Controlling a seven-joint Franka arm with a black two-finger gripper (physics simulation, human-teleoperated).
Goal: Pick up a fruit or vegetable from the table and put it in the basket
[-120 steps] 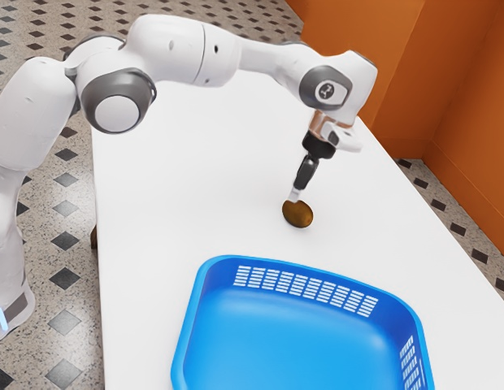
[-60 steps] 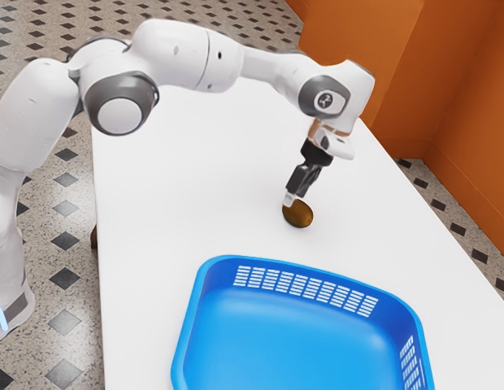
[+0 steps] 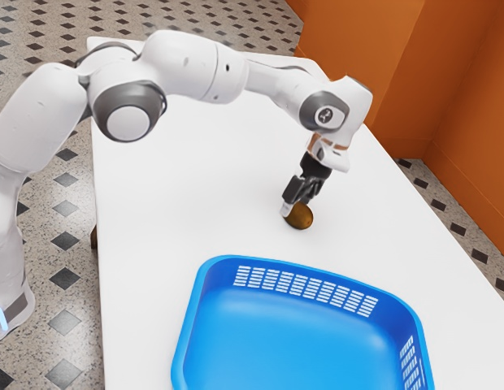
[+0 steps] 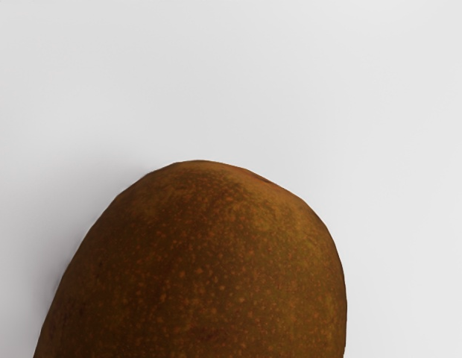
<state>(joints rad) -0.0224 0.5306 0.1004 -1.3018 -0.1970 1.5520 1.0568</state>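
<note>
My gripper points down at the brown oval fruit, with its fingers spread apart. One pale fingertip stands beside the fruit, toward the exterior view's left; the other tip is hard to make out behind the fruit. The fruit rests on the white table. In the wrist view the speckled brown fruit lies large and close beneath the hand. A blue basket with slotted walls sits nearer the exterior camera, and no item is visible in it.
The white table extends around the fruit and basket. An orange wall stands beyond the table at the exterior view's right, and a tiled floor lies at its left.
My hand has come down and turned, so that both fingers now show apart and lower around the fruit. The fruit and basket have stayed where they were.
</note>
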